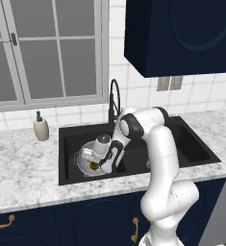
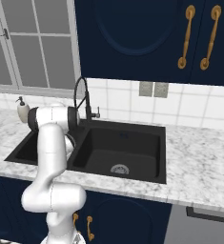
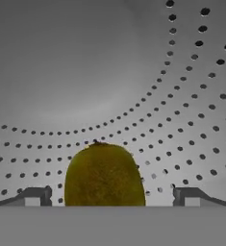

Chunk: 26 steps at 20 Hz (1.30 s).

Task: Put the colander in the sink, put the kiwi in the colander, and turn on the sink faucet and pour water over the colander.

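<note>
**Olive kiwi set down in the colander**

Olive-brown and fuzzy, the kiwi (image 3: 104,175) sits between the gripper (image 3: 109,196) tips, which stand wide apart and clear of its skin on both sides, so the gripper is open and holds nothing. Beneath and beyond the gripper curves the colander (image 3: 182,96), smooth silver-grey metal dotted with arcs of small round holes. The colander rests in the left basin of the black sink (image 1: 191,144), which suits rinsing. Behind the gripper rises the black coiled faucet (image 1: 114,98), not yet running by the look of it.
</note>
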### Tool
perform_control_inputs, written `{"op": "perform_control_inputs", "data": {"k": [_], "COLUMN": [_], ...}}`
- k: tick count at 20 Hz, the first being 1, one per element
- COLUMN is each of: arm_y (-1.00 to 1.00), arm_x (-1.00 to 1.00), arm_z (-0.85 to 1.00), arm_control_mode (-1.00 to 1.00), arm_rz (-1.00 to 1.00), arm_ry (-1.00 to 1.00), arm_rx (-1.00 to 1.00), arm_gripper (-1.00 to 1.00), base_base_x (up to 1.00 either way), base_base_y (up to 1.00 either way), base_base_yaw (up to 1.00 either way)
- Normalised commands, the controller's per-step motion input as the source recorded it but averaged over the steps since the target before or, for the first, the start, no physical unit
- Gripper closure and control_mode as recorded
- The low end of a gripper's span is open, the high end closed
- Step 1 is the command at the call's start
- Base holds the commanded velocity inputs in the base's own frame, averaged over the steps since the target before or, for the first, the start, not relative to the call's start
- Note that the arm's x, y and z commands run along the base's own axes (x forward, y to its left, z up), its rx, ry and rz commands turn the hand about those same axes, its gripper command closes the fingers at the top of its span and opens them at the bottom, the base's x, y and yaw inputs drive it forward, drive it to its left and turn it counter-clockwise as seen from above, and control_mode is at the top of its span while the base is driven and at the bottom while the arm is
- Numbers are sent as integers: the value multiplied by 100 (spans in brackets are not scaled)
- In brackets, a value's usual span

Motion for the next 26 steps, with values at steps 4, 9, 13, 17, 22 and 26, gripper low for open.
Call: {"op": "perform_control_inputs", "data": {"k": [4,9,13,17,22,26], "arm_y": [0,0,0,-6,-17,0], "arm_x": [0,-15,-33,-14,0,-24], "arm_z": [23,47,41,76,99,76], "arm_control_mode": [-100,-100,-100,-100,-100,-100], "arm_rz": [23,35,40,36,29,14], "arm_ry": [46,66,74,37,-3,-53], "arm_rx": [0,0,0,0,1,8], "arm_gripper": [-100,-100,-100,-100,-100,-100], "base_base_x": [0,0,0,0,0,0], "base_base_y": [0,0,0,0,0,0], "base_base_yaw": [0,0,0,0,0,0]}}
